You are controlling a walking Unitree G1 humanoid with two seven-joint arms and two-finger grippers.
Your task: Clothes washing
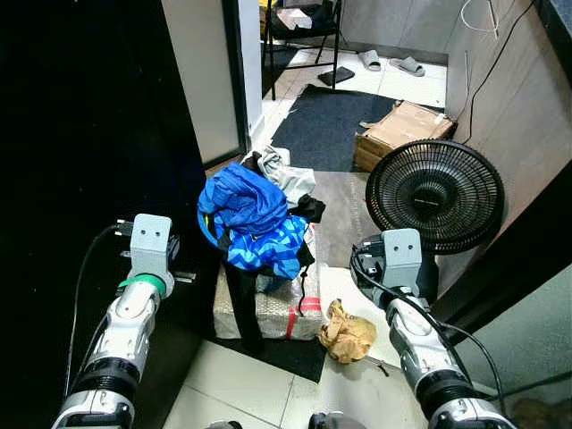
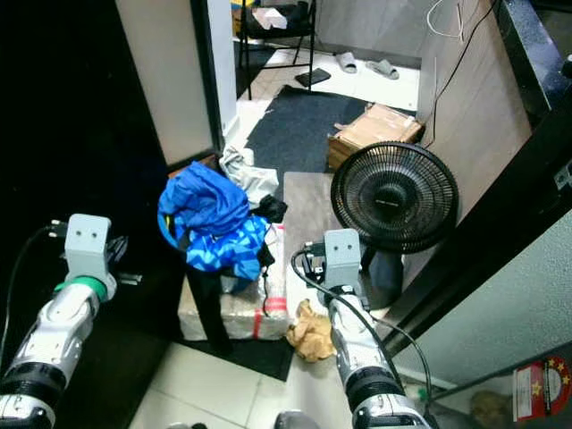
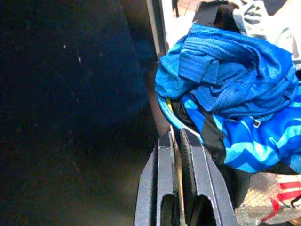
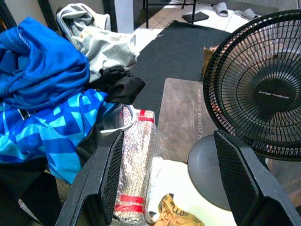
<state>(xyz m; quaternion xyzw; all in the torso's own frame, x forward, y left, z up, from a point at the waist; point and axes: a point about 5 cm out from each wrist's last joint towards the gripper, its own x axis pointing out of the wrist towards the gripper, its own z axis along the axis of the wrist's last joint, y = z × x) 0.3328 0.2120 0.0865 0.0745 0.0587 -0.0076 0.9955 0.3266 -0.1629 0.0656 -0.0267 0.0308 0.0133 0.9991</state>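
Note:
A heap of clothes sits in a blue-rimmed basin [image 3: 167,111]. Bright blue garments [image 1: 248,217] lie on top, with a grey-white garment [image 1: 288,176] and a black one [image 1: 310,209] behind them. The basin rests on a plastic-wrapped bundle [image 1: 273,309]. My left gripper [image 3: 178,141] is shut with nothing in it, its tips close to the basin's left rim. My right gripper [image 4: 171,175] is open wide to the right of the heap, between the bundle and a fan, with nothing between its fingers [image 4: 107,181].
A black floor fan [image 1: 435,197] stands right of the heap, close to my right arm. Crumpled brown paper [image 1: 349,332] lies by the bundle. A cardboard box [image 1: 402,130], a dark mat [image 1: 331,125] and slippers [image 1: 407,64] lie beyond. A dark panel [image 1: 80,134] stands at left.

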